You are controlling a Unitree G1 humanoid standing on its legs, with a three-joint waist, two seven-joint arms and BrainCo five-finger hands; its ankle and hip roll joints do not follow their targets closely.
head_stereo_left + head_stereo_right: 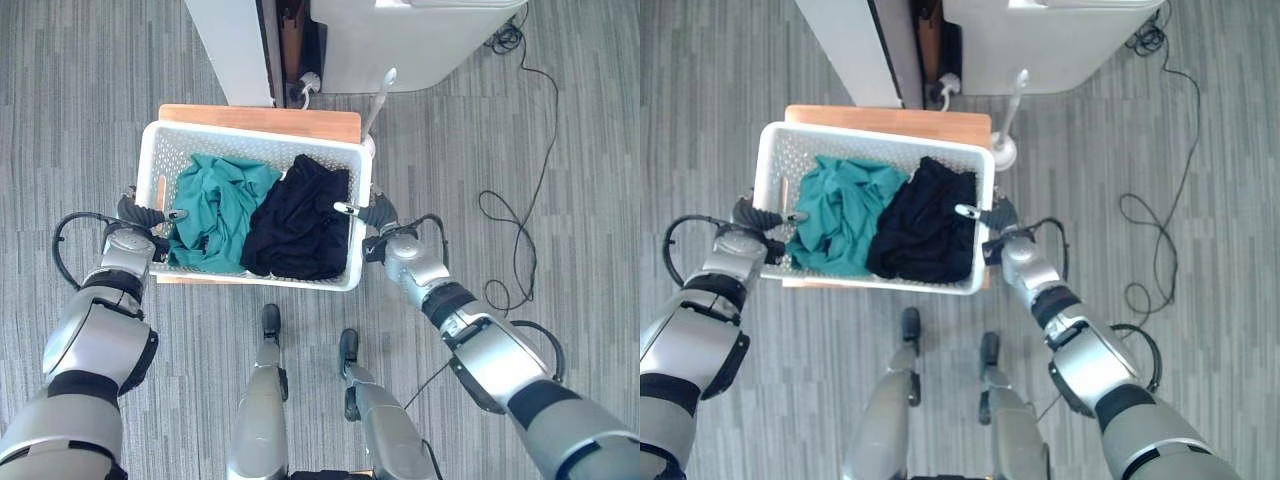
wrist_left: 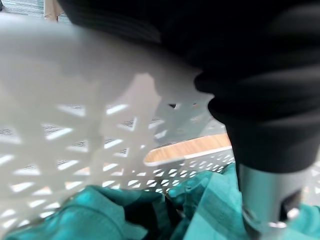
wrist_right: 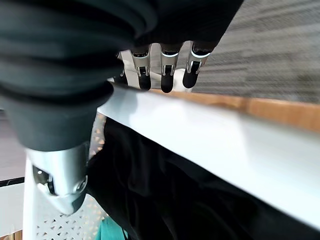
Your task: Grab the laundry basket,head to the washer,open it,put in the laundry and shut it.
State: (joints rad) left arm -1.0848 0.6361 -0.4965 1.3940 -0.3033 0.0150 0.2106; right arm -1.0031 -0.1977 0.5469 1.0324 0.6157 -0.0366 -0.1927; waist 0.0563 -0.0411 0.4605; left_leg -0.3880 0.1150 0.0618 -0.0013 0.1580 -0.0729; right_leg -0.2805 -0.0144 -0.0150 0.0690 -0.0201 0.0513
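My left hand [image 1: 150, 214] sits at 9 o'clock of the white laundry basket [image 1: 250, 137], closing on its left rim. A silver thumb reaches over the rim toward the teal garment [image 1: 215, 208], and in my left wrist view that thumb [image 2: 270, 195] hangs inside the basket, above the teal cloth [image 2: 105, 215], with the perforated wall [image 2: 75, 145] close in front. My other fingers on that side are hidden behind the rim, so I read the hand's position from the thumb alone: hooked over the edge.

The basket rests on a low wooden stand [image 1: 300, 122], whose light-brown top shows along the far edge at 12 o'clock. Inside lie 2 pieces of laundry: the teal garment in the left half and a black garment [image 1: 300, 220] in the right half, touching each other along the middle.

My right hand [image 1: 375, 215] is at 3 o'clock of the basket, open around the right rim. In my right wrist view the dark-tipped fingers [image 3: 167, 75] curl down over the outer side of the white rim [image 3: 225, 145], while my thumb [image 3: 60, 185] comes down on the inner side beside the black cloth [image 3: 175, 200], so the rim is between them, not yet pinched.

Beyond the basket, at 12 o'clock, stands a white appliance [image 1: 420, 40] with a dark gap to its left and a white panel [image 1: 230, 50] beside that. A white brush in a round holder [image 1: 1005, 150] stands on the grey striped floor [image 1: 560, 130] just off the basket's far right corner.
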